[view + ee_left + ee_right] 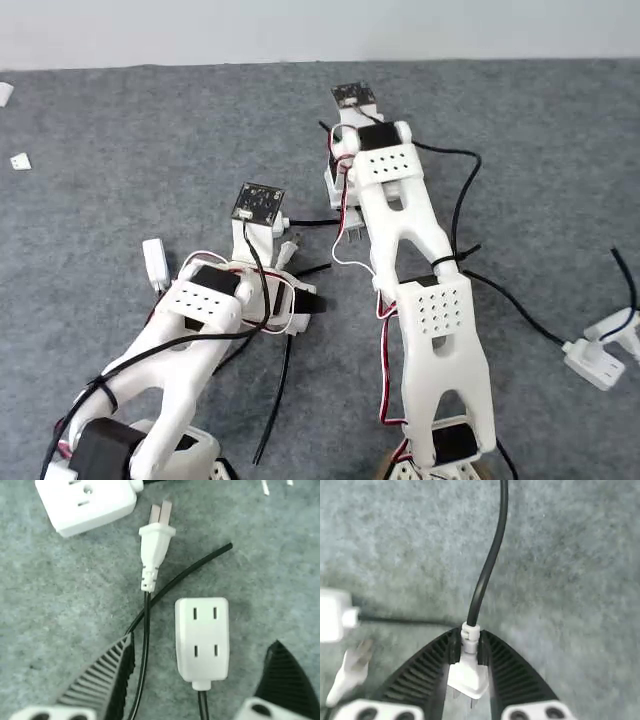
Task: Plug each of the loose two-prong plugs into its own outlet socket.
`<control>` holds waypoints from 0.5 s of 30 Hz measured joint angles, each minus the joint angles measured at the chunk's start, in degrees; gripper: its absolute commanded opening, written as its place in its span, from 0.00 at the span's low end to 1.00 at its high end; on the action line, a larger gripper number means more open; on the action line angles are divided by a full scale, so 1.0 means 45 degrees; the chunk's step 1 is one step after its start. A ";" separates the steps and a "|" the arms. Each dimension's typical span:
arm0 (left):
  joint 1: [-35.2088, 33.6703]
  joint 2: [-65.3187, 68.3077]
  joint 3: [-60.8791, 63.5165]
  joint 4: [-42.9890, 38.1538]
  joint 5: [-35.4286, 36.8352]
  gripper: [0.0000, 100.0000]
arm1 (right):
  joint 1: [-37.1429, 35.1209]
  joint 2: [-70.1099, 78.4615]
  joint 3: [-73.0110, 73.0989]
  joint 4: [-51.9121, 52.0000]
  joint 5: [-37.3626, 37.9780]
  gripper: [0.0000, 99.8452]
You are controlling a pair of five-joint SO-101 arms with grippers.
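Near the table's [120, 110] centre the right gripper [469, 636] pinches a white plug [465, 672] whose stiff cord [487, 575] may twist its prongs askew, while at its eight o'clock the left gripper [201, 645] hangs spread over an outlet block [202, 625].

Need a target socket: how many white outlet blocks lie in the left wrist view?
2. The near outlet block lies between the open jaws; the far outlet block lies beside the loose plug, partly cut off. Others may lie outside.
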 measured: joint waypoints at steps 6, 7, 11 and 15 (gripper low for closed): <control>-0.0254 0.0000 0.0000 -0.0254 0.0000 0.18 | -0.0117 -0.0410 -0.1661 0.2051 0.0000 0.01; -0.0371 0.0059 0.0000 -0.0274 0.0000 0.14 | -0.0137 -0.0664 -0.1543 0.2051 0.0000 0.01; -0.0918 0.1270 -0.0899 -0.0234 0.0000 0.01 | -0.0176 -0.2325 -0.0098 0.2051 0.0000 0.01; -0.1426 0.3048 -0.2696 0.0430 0.0000 0.01 | -0.0527 -0.4747 0.1797 0.2071 -0.0059 0.01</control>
